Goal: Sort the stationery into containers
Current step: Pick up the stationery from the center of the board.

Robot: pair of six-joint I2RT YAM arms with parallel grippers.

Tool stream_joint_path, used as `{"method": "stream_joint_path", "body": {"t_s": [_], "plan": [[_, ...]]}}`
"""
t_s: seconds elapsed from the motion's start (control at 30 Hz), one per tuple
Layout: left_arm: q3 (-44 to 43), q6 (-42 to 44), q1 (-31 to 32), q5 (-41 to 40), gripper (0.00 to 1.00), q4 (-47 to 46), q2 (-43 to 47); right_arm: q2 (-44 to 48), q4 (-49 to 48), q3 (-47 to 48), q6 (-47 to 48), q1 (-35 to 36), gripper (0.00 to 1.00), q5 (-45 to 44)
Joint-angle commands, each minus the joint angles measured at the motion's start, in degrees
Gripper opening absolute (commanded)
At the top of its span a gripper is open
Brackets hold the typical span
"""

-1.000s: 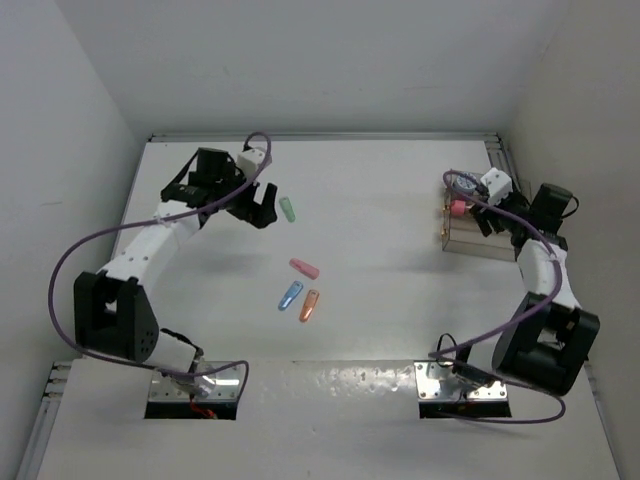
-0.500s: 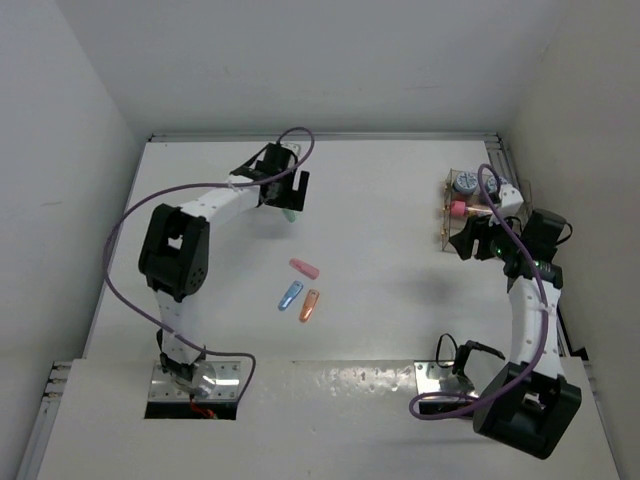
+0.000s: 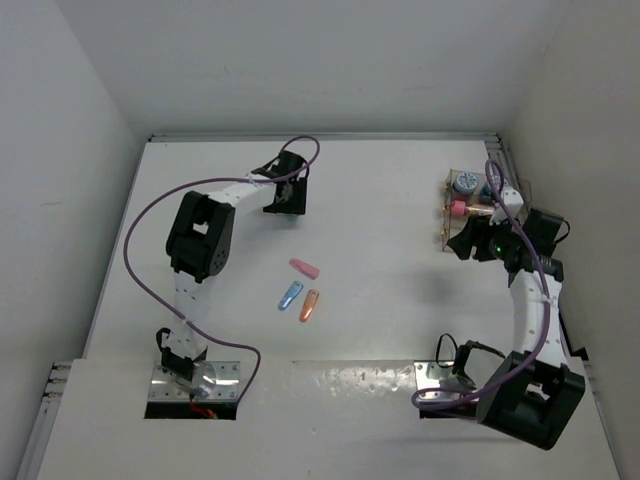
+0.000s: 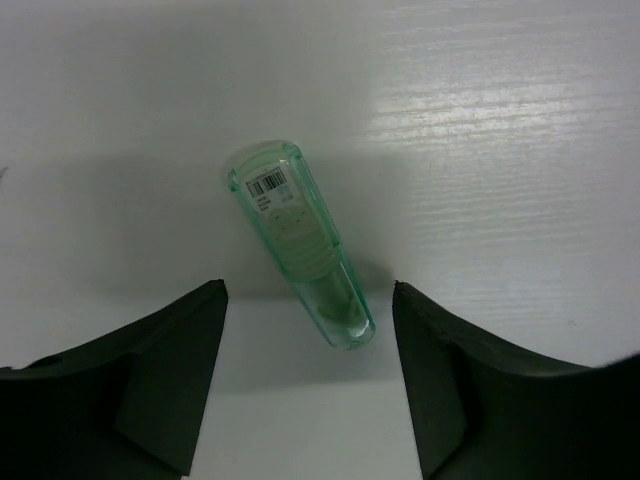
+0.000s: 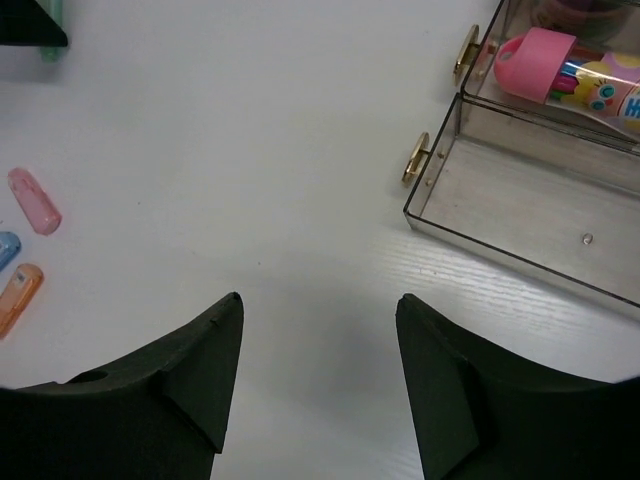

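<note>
A green capsule [image 4: 300, 240] lies flat on the white table, its near end between the two fingers of my left gripper [image 4: 308, 292], which stands open with a gap on each side. In the top view my left gripper [image 3: 285, 196] covers it at the back middle. Pink [image 3: 304, 268], blue [image 3: 290, 294] and orange [image 3: 310, 305] capsules lie loose at the table's centre. The clear container [image 3: 450, 238] sits at the right, holding a blue-and-white roll [image 3: 465, 183] and a pink marker [image 5: 540, 60]. My right gripper [image 5: 319, 300] hangs open and empty just left of the box.
The container's near compartment [image 5: 520, 200] holds nothing and has brass clasps [image 5: 416, 158] on its left wall. White walls close in the table at the back and both sides. A purple cable [image 3: 150, 215] loops off the left arm.
My left gripper swung right and came down over the green capsule, its jaws narrowing. My right gripper drew back from above the container to its near left side.
</note>
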State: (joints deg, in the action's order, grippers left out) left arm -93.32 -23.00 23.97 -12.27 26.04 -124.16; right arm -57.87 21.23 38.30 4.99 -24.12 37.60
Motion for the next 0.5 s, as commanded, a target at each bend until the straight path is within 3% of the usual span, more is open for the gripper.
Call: {"method": "stream_joint_path", "body": {"t_s": [0.0,0.17,0.3,0.43,0.47], "plan": [[-2.3,-1.6,0.1,-0.3,0.68,0.1,-0.9,-1.3,0.1,4.0,-2.9,0.4,0.61,1.8],[-1.5,0.3,-0.6,1.3,0.41,-0.5,-1.6,-4.8,0.6,6.3,-4.5,1.5,0.59,6.1],[-0.9,1.6,-1.8,3.0,0.37,-0.6,-1.6,-8.4,0.7,9.2,-4.6,6.4,0.57,6.2],[0.5,8.9,-3.0,11.4,0.08,-2.2,2.0,-12.7,-0.1,13.6,-8.0,13.5,0.56,6.2],[2.2,12.2,-3.4,15.3,0.06,-2.7,3.1,-13.1,-0.6,14.3,-8.1,14.7,0.56,6.2]]}}
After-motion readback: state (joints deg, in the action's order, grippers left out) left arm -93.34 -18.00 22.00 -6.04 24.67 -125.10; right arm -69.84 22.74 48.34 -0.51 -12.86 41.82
